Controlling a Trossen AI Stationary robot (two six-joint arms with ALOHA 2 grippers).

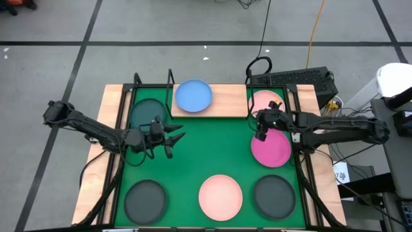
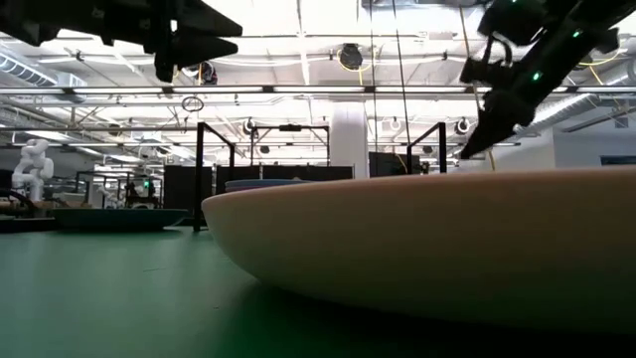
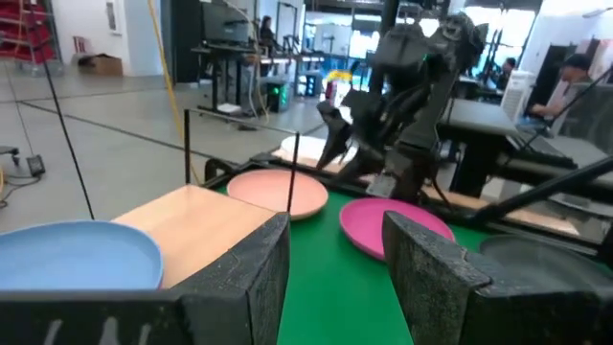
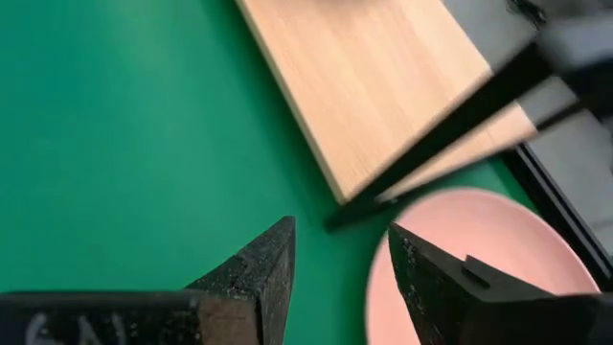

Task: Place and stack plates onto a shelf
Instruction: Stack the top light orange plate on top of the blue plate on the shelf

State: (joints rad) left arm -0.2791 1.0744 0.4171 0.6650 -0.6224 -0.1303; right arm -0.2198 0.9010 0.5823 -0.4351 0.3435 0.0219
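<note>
Pink plate beside right fingers

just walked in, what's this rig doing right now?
Two arms are stacking plates onto a light wooden shelf. One round blue plate already sits on it. Neither arm holds anything: the left gripper is open over the green mat, and the right gripper is open by the magenta plate. Light pink and dark grey plates wait on the mat.
</note>
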